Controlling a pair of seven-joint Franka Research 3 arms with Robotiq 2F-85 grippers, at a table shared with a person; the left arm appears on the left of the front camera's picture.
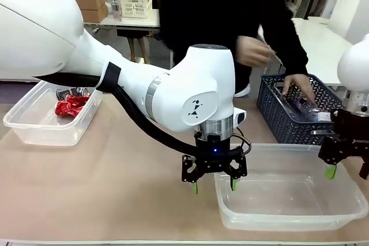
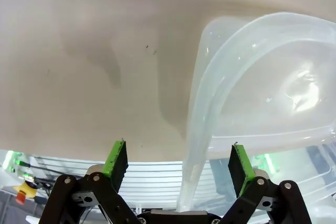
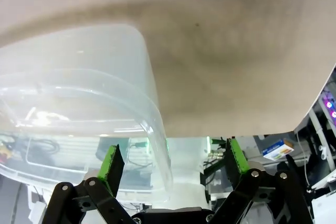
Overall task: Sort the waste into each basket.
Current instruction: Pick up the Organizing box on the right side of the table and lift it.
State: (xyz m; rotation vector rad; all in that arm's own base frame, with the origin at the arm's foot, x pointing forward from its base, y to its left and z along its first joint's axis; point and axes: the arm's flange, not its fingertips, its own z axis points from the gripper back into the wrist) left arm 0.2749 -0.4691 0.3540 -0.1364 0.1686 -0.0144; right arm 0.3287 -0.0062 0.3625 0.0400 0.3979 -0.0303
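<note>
Both hands spread, seemingly empty: left hand (image 1: pixel 214 186) straddles the clear tub's (image 1: pixel 288 220) near-left rim, right hand (image 1: pixel 347 172) over its right edge.

the left arm (image 1: pixel 115 79) is glossy white with rounded joint housings, a grey band round one segment, a small black triangular mark on the wrist housing and a black cable strapped along it by a dark band; just above the left gripper (image 1: pixel 214 186) sits a silver ring with a blue light. both grippers — the right gripper (image 1: pixel 347 170) too — are black, built of linked bars with visible pivot screws and green pads (image 2: pixel 116 159). the person (image 1: pixel 230 10) wears a black long-sleeved top.
</note>
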